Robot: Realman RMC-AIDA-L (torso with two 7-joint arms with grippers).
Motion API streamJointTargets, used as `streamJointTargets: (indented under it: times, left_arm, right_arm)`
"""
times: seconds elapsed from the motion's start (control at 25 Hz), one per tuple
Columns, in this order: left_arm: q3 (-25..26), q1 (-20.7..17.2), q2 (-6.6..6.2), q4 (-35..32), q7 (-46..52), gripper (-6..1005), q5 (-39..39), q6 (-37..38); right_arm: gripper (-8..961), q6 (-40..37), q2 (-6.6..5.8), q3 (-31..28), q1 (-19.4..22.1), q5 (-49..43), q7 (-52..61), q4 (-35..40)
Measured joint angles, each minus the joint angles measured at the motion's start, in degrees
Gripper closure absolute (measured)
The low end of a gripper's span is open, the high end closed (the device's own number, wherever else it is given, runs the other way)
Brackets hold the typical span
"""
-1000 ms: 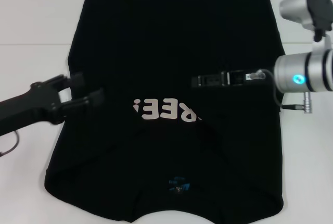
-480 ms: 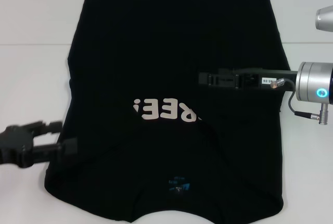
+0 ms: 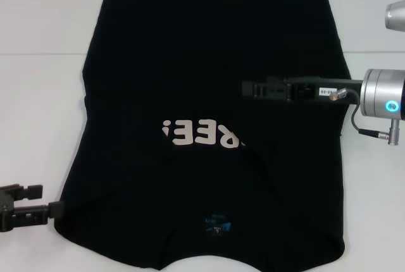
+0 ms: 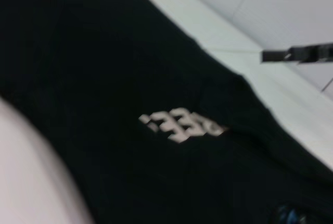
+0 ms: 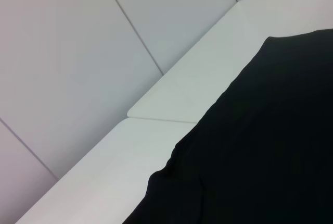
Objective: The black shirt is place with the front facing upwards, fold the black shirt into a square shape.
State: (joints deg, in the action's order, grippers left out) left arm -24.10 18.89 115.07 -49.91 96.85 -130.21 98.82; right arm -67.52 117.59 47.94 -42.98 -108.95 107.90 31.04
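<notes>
At the near left corner of the white surface (image 3: 38, 95), the left claw (image 3: 44, 200) sits low, its two fingers parted and empty; the tip of the lower finger (image 3: 56, 208) ends just beside the near left edge of the black shirt (image 3: 209, 63), and I cannot tell whether it touches the cloth. Only the front of this claw shows in the head view, pointing in from the left edge toward the shirt.

There is one shirt. It lies spread flat over the middle of the surface, front up, with its neck end toward the robot and its hem at the far side. The small blue neck label (image 3: 217, 225) is close to the near edge. One line of pale lettering (image 3: 201, 134) runs across the chest just beyond it, reading upside down from the head view. The left wrist view shows the same lettering (image 4: 182, 125) on the dark cloth (image 4: 104, 78).

Farther back, on the right, the right arm reaches in level from the right side, its silver wrist (image 3: 380, 101) over the shirt's right edge. The right claw (image 3: 248, 88) hangs above the right half of the shirt, beyond the lettering, pointing left. It is seen side-on, so I cannot tell how far it is open, and nothing is seen in it. The right wrist view shows the shirt's edge (image 5: 270, 146) against the surface (image 5: 171, 104).
</notes>
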Motion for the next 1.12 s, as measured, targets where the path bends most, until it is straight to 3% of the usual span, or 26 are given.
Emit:
streamJointTargets:
  times: [0.36,0.68,1.12]
  left_arm:
    - [-0.2,0.3,0.38,0.7,0.3,122,-3.5,-3.8]
    - [-1.5,1.4,1.84,1.1,0.3,121,-6.4,-7.4]
    - [-2.7,2.8,2.52,2.4,0.4,122,-9.4,-10.1]
  right_arm:
    - [12,0.1,-0.06,-0.4,-0.6,0.1,0.0,0.1]
    - [12,0.1,-0.14,-0.6,-0.7,0.6,0.1,0.1]
    - [13,0.0,-0.2,-0.6,-0.7,0.9,0.2,0.1]
